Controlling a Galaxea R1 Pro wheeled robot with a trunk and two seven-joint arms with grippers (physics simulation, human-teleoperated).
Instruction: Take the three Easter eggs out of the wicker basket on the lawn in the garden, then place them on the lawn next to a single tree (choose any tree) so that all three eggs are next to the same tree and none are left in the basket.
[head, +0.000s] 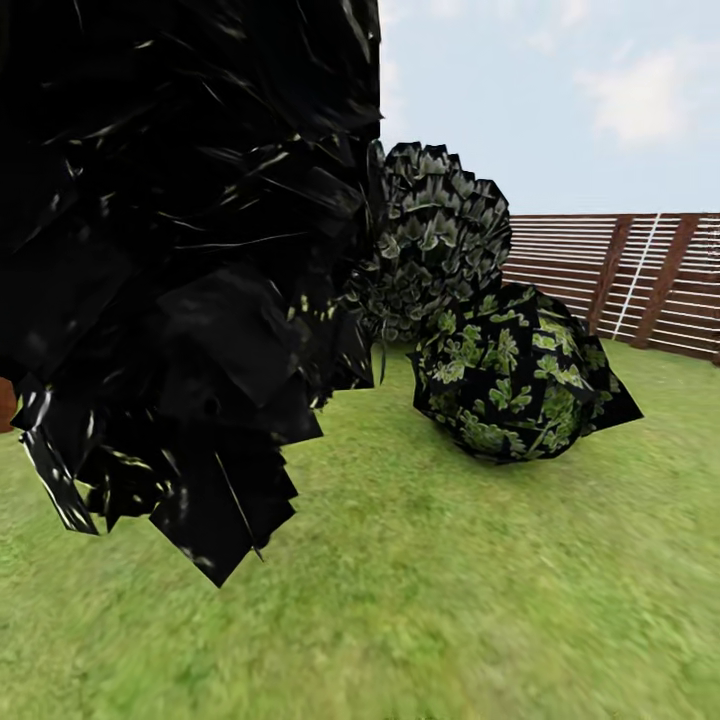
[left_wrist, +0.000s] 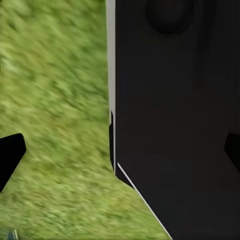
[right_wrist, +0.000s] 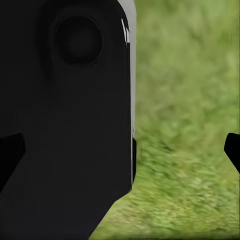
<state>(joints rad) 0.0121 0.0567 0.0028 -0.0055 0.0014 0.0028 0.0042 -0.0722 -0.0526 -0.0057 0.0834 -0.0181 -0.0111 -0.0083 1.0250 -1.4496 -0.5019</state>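
From the head, dark leaves (head: 170, 260) hang close at the left, a round bush (head: 515, 385) sits on the lawn (head: 450, 600), and a fence (head: 640, 280) stands behind; no eggs or basket appear, so the robot is probably travelling. Both wrist views look past the robot's black body (left_wrist: 175, 125) at blurred grass, arms apparently tucked; fingers (left_wrist: 10, 157) spread, empty.

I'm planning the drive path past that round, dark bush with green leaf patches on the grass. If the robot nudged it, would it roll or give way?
The round, dark bush with green leaf patches probably wouldn't roll: its underside sits flat on the green lawn. Its jagged, flat leaf plates look stiff rather than floppy. It looks bulky, so likely heavy to push.
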